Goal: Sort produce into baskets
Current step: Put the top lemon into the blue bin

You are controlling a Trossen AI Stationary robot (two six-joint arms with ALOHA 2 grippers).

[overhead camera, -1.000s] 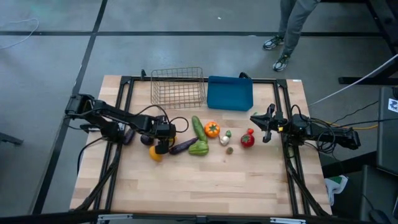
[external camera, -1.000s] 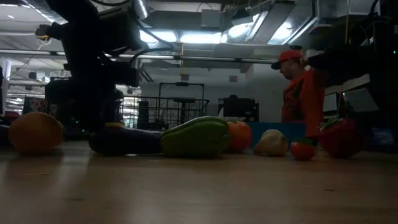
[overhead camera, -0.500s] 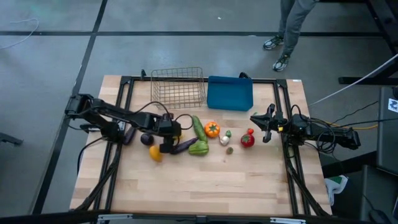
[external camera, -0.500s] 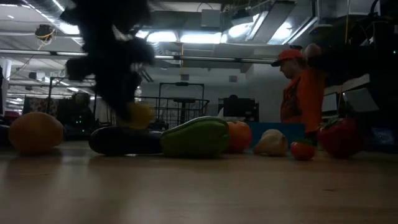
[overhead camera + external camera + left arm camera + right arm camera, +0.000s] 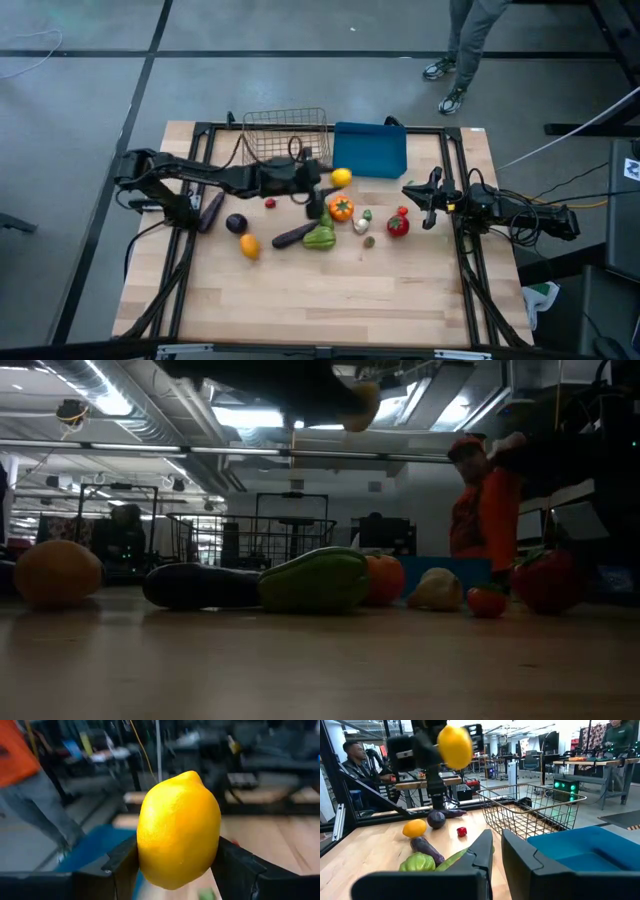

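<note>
My left gripper (image 5: 330, 180) is shut on a yellow lemon (image 5: 342, 178), high above the table by the blue bin's (image 5: 370, 150) near left corner; the lemon also shows in the low view (image 5: 358, 405) and the right wrist view (image 5: 455, 745). The wire basket (image 5: 286, 138) stands left of the bin. On the table lie an orange tomato (image 5: 341, 209), green pepper (image 5: 320, 238), long eggplant (image 5: 293, 236), garlic (image 5: 361, 224) and red tomato (image 5: 398, 225). My right gripper (image 5: 410, 193) waits shut at the right, beside the red tomato. My left gripper pinches the lemon's two opposite sides (image 5: 145, 845) between its two fingers, around its middle. The fingers come about level from the table's left. The lemon is lifted clear of the table, one pointed end up in the wrist view.
A round purple fruit (image 5: 236, 223), an orange fruit (image 5: 249, 245), a small red berry (image 5: 270, 203) and a purple eggplant (image 5: 211, 210) lie at the left. A green cucumber (image 5: 322, 208) lies partly under my left arm. A person (image 5: 470, 50) stands beyond the far edge.
My left gripper has lifted the lemon from among the produce at the left, gone up and toward the far right, and now holds it high beside the blue bin. The red berry shows where the gripper was.
</note>
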